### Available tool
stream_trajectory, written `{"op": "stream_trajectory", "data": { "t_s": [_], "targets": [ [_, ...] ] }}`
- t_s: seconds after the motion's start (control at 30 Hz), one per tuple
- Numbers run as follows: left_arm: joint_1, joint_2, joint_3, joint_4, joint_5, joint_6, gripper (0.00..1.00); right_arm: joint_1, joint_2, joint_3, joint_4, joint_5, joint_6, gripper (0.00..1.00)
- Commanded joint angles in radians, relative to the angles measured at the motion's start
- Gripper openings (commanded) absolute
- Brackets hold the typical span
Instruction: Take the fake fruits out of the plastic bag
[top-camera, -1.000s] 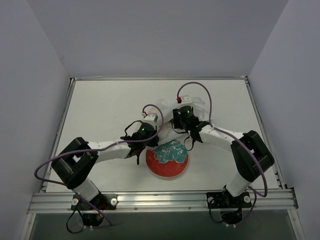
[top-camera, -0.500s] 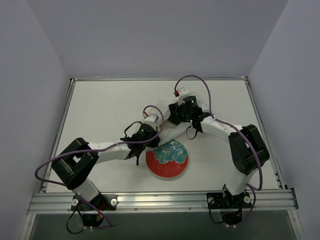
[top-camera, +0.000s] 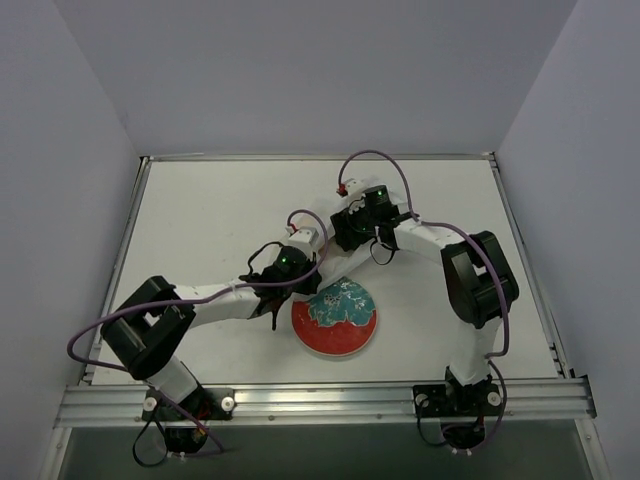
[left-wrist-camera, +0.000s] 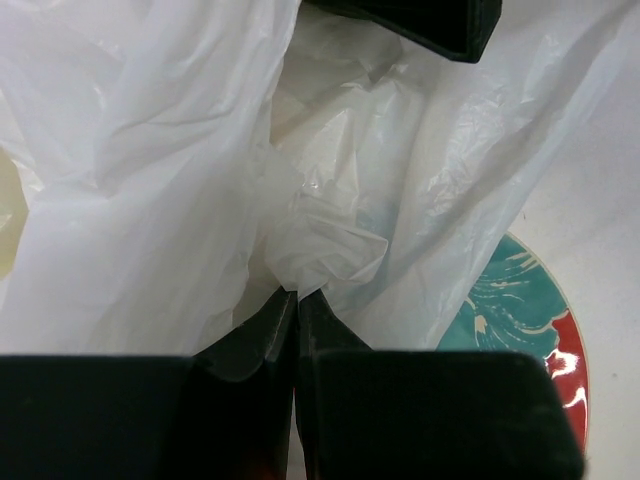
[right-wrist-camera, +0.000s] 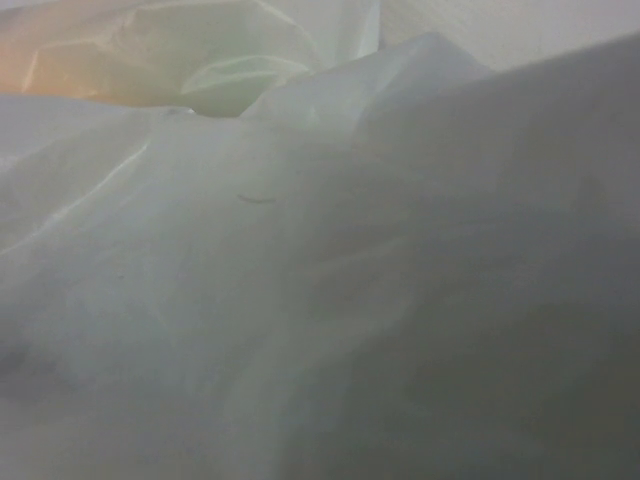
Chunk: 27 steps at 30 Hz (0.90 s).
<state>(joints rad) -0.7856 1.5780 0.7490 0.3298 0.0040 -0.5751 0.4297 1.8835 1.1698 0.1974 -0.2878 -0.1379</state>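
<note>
The left gripper (left-wrist-camera: 296, 298) has its jaws pressed together, with a gathered twist of the plastic bag (left-wrist-camera: 150, 180) pinched at their tips. The film fans out above and ahead of them. The red-and-teal plate (left-wrist-camera: 525, 310) shows to their right, past the film's edge. The right gripper (top-camera: 345, 228) is buried in film with its jaws hidden, so I cannot tell their spread. Ahead of it an orange tint (right-wrist-camera: 25, 60) and a pale green patch (right-wrist-camera: 235, 75) show through the film, too blurred to name.
</note>
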Motion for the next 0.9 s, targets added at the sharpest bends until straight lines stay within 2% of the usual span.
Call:
{"op": "stream_trajectory", "data": {
  "t_s": [0.0,0.3,0.43,0.47,0.63,0.87],
  "targets": [
    [0.014,-0.024,0.021,0.021,0.007,0.011,0.02,0.001,0.019,0.011,-0.023,-0.028,-0.016,0.75],
    [0.058,-0.039,0.009,0.018,0.007,0.017,0.02,0.033,0.063,0.027,-0.019,0.005,-0.011,0.79],
    [0.060,-0.052,0.007,0.014,-0.022,0.027,0.02,0.053,0.025,0.004,0.028,0.076,0.007,0.65],
    [0.060,-0.053,0.009,0.008,-0.027,0.029,0.02,0.053,-0.006,-0.013,0.061,0.088,0.032,0.57],
    [0.074,-0.058,0.004,0.006,-0.024,0.027,0.02,0.057,-0.131,-0.088,0.181,0.073,0.124,0.44],
    [0.089,-0.065,-0.005,0.014,-0.018,0.023,0.02,0.101,-0.227,-0.148,0.165,0.059,0.199,0.42]
  ]
}}
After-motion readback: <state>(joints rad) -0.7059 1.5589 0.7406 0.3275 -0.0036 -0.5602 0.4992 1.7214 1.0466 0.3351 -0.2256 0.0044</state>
